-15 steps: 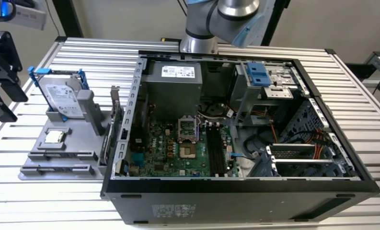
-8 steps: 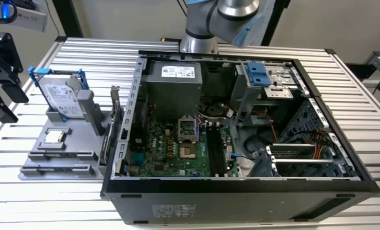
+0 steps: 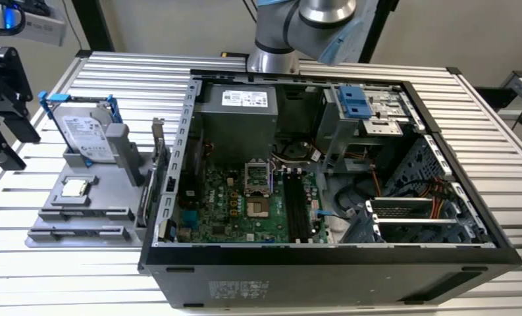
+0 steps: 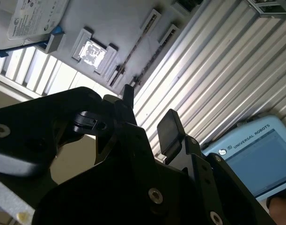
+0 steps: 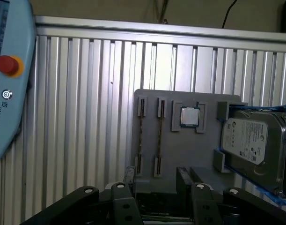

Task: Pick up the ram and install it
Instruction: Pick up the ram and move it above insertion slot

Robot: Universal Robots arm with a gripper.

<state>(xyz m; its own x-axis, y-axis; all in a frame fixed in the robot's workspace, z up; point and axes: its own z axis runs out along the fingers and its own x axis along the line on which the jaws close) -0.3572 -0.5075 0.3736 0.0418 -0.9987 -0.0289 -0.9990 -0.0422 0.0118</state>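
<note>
Exterior view: the computer case [image 3: 331, 263] lay open on the slatted worktop [image 3: 111, 72]. The grey fixture tray [image 3: 50, 227] sat at 9 o'clock of the case, just beside its side wall. Bare slats ran along the tray at 9 o'clock and 6 o'clock, out to the worktop edges.

On the tray, the hard drive [image 3: 85, 135] in its blue frame leaned at 12 o'clock. The processor chip [image 3: 74, 189] sat in its pocket near the middle.

First wrist view: the ram stick [image 5: 141, 137] and the second ram stick [image 5: 160, 137] stood on edge in parallel holders on the tray, side by side but apart. The chip was just beside the second one. The teach pendant [image 5: 7, 93] lay on the slats, well apart from the tray.

Inside the case, the black memory slots [image 3: 296, 205] ran along the motherboard [image 3: 234, 204] at its 3 o'clock side.

Gripper [image 4: 150, 115]: jaws released and spread. The two fingers [image 4: 170, 129] were apart with nothing between them and touched neither stick.

Exterior view: the gripper's black body hung off the worktop edge, at 10 o'clock of the tray and apart from it. The arm [image 3: 305, 20] rose behind the case at 12 o'clock.
</note>
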